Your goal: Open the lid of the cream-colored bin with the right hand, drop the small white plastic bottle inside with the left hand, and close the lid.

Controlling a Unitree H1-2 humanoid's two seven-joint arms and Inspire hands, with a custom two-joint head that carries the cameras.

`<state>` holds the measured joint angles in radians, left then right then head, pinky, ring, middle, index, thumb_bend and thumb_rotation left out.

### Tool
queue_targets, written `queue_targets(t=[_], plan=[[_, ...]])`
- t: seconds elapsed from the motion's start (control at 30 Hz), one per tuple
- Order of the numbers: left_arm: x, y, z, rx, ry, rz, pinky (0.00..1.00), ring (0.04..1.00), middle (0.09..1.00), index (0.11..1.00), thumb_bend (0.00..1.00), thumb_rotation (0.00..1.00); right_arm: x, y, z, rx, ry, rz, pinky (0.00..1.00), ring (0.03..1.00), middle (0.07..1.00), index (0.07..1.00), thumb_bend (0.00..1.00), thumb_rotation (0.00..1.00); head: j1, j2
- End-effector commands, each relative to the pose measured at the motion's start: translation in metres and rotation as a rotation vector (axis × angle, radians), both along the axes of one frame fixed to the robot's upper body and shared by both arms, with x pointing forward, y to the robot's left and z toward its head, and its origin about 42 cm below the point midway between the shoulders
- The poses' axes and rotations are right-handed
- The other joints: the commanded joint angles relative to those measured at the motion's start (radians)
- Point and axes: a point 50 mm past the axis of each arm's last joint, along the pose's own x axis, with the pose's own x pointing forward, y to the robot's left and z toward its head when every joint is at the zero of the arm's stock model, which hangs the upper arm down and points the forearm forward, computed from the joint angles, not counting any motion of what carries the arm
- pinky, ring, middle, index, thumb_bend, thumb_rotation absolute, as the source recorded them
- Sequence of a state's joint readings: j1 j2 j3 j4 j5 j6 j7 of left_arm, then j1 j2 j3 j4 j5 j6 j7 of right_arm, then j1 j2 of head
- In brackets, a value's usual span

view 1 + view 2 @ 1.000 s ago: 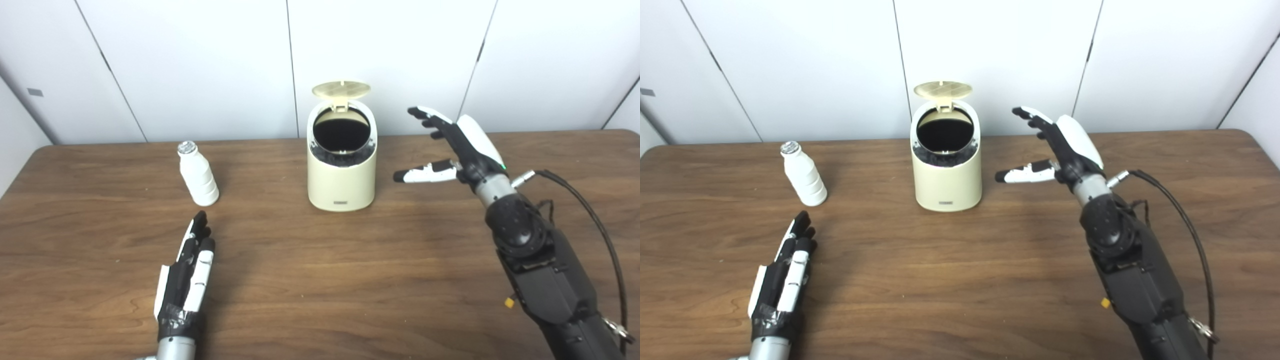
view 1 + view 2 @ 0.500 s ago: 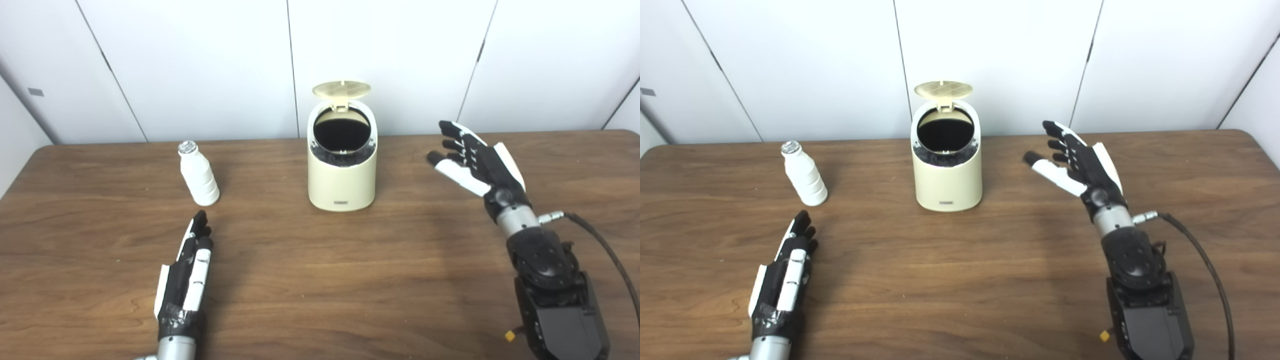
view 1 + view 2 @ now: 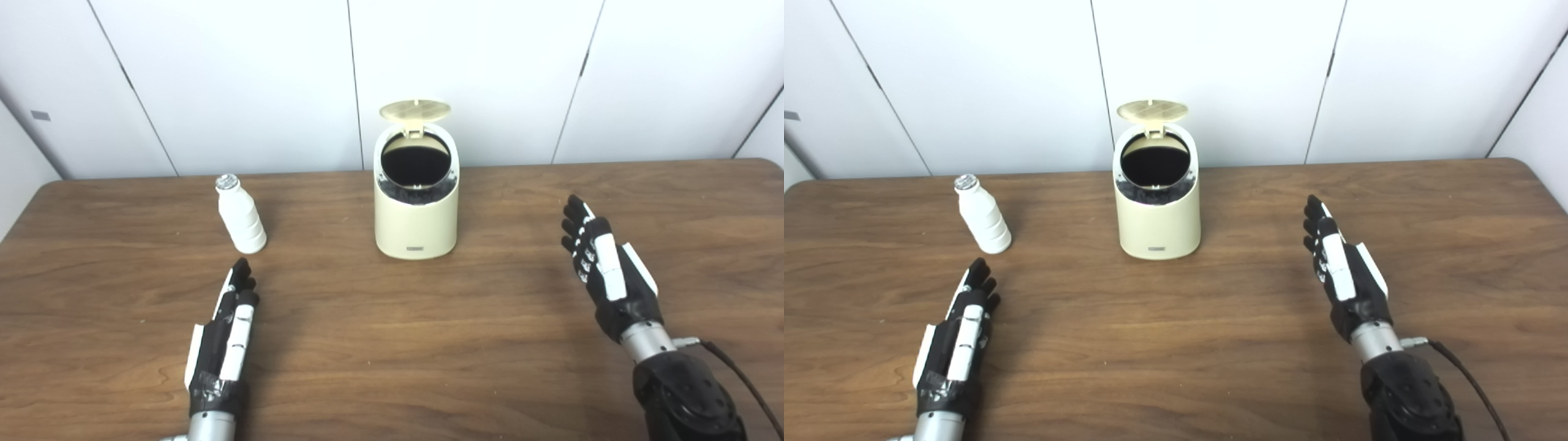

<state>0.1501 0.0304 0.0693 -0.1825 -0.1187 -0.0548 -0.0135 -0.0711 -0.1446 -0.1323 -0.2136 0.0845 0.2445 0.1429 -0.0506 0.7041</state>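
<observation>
The table [image 3: 392, 343] is dark brown wood, or a wood-look top, with clear grain and a smooth, faintly shiny finish. On it, the bin [image 3: 416, 220] looks like cream plastic, smooth and matt; its raised lid [image 3: 415, 111] shows a ribbed grid underneath. Left of the bin, the bottle [image 3: 241, 215] is smooth white plastic with a shiny, foil-like cap. The left hand [image 3: 223, 343] and right hand [image 3: 606, 275] are matt black with glossy white shells, on bare metal wrists. Behind the bin, the wall panels [image 3: 233, 79] look smooth, matt white.
</observation>
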Motion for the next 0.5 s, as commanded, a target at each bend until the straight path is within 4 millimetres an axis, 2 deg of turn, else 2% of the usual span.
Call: queue_targets(t=[0.0, 0.17, 0.33, 0.4, 0.47], plan=[[0.0, 0.002, 0.002, 0.022, -0.011, -0.011, 1.0, 1.0, 0.996, 0.996, 0.5, 0.9, 0.0, 0.002, 0.008, 0.016, -0.09, -0.014, 1.0, 1.0, 1.0, 1.0, 0.65, 1.0, 0.003, 0.0], [0.0, 0.003, 0.003, 0.027, -0.008, -0.01, 1.0, 1.0, 0.999, 0.998, 0.51, 0.94, -0.009, 0.006, -0.006, 0.04, -0.102, -0.045, 1.0, 1.0, 1.0, 1.0, 0.61, 1.0, 0.023, -0.004], [0.0, 0.004, 0.001, 0.018, -0.008, -0.006, 1.0, 1.0, 1.0, 0.997, 0.54, 0.93, -0.012, 0.008, -0.014, 0.024, -0.125, -0.067, 1.0, 1.0, 1.0, 1.0, 0.63, 1.0, 0.034, -0.01], [-0.001, 0.005, 0.001, 0.022, -0.014, -0.007, 1.0, 1.0, 1.0, 0.997, 0.53, 0.93, -0.013, 0.007, -0.016, 0.02, -0.131, -0.072, 1.0, 1.0, 1.0, 1.0, 0.64, 1.0, 0.098, -0.017], [-0.002, 0.004, 0.001, 0.022, -0.015, -0.008, 1.0, 0.994, 0.999, 0.993, 0.54, 0.93, -0.013, 0.004, -0.019, 0.023, -0.138, -0.079, 1.0, 1.0, 1.0, 1.0, 0.64, 1.0, 0.116, -0.023]])
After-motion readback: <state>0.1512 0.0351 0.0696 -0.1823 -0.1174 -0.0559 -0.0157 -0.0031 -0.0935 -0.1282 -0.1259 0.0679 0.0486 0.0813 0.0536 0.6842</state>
